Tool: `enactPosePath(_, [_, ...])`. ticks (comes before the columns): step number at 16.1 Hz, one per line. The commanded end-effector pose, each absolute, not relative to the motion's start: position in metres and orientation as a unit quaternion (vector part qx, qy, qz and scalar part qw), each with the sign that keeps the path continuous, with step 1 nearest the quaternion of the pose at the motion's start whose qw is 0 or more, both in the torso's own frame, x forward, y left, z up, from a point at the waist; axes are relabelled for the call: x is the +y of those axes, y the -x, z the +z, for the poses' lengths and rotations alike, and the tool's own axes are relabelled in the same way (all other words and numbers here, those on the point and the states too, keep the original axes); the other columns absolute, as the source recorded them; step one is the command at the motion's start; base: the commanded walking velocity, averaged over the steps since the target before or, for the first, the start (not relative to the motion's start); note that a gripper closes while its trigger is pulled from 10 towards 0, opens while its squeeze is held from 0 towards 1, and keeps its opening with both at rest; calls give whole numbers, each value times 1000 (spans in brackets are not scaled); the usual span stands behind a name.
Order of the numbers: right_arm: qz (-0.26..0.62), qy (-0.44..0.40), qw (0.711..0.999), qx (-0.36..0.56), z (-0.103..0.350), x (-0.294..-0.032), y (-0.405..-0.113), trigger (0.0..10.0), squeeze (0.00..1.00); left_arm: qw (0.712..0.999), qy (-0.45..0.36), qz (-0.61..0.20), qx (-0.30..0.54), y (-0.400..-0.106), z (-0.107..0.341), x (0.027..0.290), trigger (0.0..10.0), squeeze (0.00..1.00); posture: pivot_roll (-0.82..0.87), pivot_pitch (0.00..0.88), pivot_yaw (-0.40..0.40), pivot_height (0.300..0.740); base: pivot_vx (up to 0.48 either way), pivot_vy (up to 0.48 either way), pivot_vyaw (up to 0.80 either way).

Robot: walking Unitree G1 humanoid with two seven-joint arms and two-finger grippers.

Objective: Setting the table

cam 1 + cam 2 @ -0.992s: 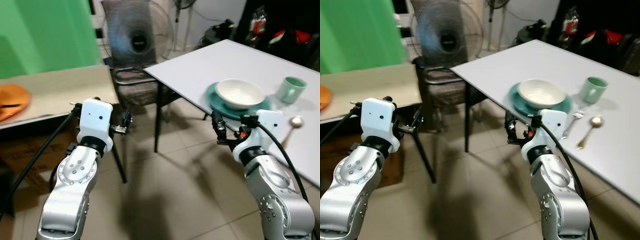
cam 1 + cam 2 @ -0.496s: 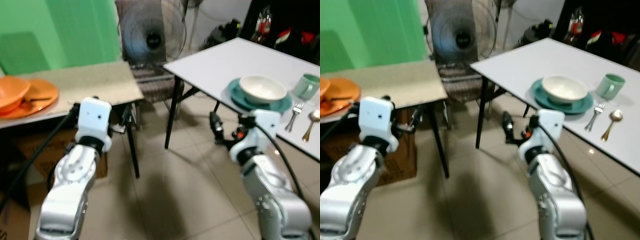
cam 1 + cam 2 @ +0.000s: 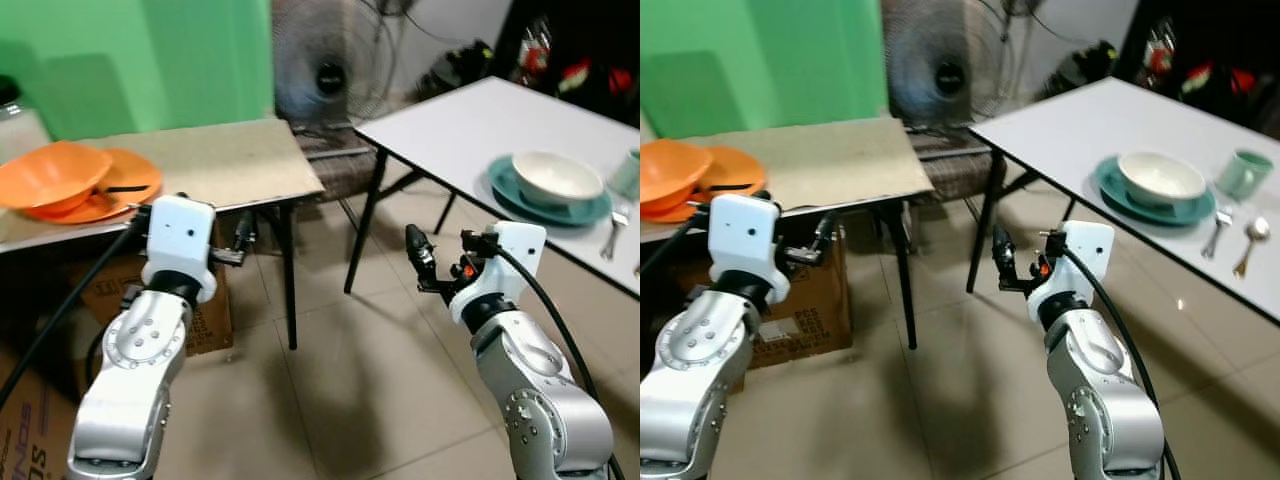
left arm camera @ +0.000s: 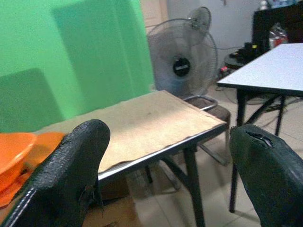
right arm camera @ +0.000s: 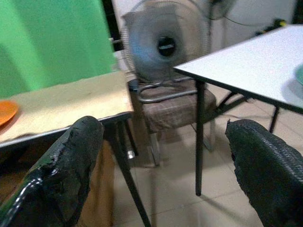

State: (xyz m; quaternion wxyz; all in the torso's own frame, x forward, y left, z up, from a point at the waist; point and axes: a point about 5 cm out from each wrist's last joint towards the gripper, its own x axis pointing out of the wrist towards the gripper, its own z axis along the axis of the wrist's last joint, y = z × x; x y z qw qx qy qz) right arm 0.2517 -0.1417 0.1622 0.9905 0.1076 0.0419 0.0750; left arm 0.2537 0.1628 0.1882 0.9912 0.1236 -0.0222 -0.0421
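Gaping left end effector [image 4: 165,175] framing brown table [image 4: 142,125]; right eye: spoon [image 3: 1251,240].

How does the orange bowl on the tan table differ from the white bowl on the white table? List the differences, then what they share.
Colour: the orange bowl is bright orange; the white bowl is cream-white.
Support: the orange bowl rests on an orange plate; the white bowl sits on a teal plate.
Side: the orange bowl lies to the robot's left, the white bowl to its right.
Both sit upright.

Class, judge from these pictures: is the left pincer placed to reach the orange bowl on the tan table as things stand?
Probably not yet. The left pincer hangs open short of the tan table, with the orange bowl off to its far left.
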Motion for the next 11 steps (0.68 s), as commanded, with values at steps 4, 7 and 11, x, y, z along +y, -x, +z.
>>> enactPosePath(4, [97, -79, 991, 51, 159, -140, -259, 10000, 0, 991, -124, -47, -27, -253, 190, 161, 10000, 0, -58, 0, -19, 740, 136, 0, 533])
enactPosePath(7, [104, -80, 990, 55, 157, -138, -261, 10000, 0, 991, -125, -43, -27, -254, 191, 164, 10000, 0, -48, 0, -26, 740, 280, 0, 800])
enactPosePath(11, [110, -77, 989, 55, 155, -136, -263, 10000, 0, 991, -128, -41, -28, -254, 192, 165, 10000, 0, -39, 0, -26, 740, 277, 0, 800])
